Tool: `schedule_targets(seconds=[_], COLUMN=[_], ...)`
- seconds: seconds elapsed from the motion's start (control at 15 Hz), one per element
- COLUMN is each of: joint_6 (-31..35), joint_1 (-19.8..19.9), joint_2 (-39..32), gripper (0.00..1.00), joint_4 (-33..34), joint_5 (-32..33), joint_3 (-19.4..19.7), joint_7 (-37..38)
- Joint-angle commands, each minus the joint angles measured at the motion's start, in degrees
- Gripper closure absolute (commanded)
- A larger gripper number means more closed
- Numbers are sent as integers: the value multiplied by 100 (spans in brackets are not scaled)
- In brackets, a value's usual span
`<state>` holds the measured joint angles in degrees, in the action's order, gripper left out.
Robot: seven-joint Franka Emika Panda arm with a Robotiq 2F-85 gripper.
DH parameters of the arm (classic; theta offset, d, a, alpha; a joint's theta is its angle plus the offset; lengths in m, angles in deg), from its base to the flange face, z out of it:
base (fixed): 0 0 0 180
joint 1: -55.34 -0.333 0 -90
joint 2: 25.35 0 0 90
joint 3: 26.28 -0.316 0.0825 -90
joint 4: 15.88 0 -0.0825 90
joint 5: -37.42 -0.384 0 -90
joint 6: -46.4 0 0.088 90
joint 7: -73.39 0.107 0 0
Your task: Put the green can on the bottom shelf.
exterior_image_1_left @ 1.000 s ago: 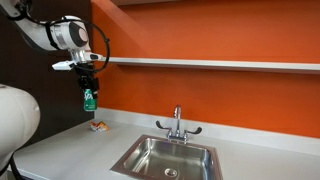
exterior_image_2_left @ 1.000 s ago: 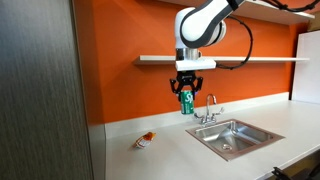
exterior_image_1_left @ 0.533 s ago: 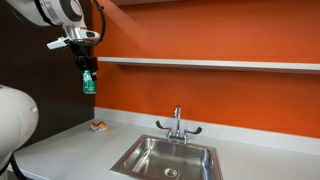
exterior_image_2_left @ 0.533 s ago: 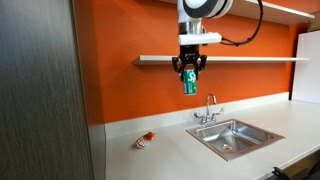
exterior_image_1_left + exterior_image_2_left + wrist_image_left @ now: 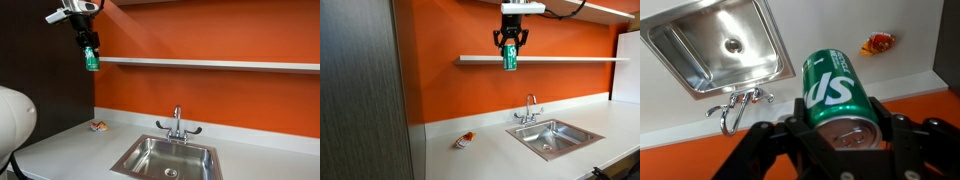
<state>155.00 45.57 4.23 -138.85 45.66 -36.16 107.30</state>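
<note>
My gripper (image 5: 87,40) is shut on the green can (image 5: 91,58), which hangs below the fingers, in front of the orange wall. In an exterior view the gripper (image 5: 510,41) holds the can (image 5: 510,59) at about the level of the bottom shelf (image 5: 570,59), a long thin white board on the wall. The shelf also shows in an exterior view (image 5: 220,65), to the right of the can. In the wrist view the can (image 5: 837,90) fills the jaws (image 5: 845,125), its silvery top toward the camera.
A steel sink (image 5: 168,156) with a faucet (image 5: 178,122) sits in the grey counter (image 5: 70,150). A small flat orange-red object (image 5: 98,126) lies on the counter by the wall. A higher shelf edge (image 5: 590,8) runs at the top.
The gripper has lifted the green can straight up, from below the bottom shelf to about shelf height. The jaws stay shut on the can.
</note>
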Motion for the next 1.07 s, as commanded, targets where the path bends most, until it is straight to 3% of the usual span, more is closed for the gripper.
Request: schedule_targets(seconds=[0.0,0.47,1.0], joint_6=[-483,-638,-379], joint_1=[315,512,557], joint_2=[-167,-570,-1356], gripper=[62,62,62], joint_4=[801,1879,2771], joint_5=[-20,156,453], joint_3=[-165,-251,-229], joint_7=[-357,-671,-838])
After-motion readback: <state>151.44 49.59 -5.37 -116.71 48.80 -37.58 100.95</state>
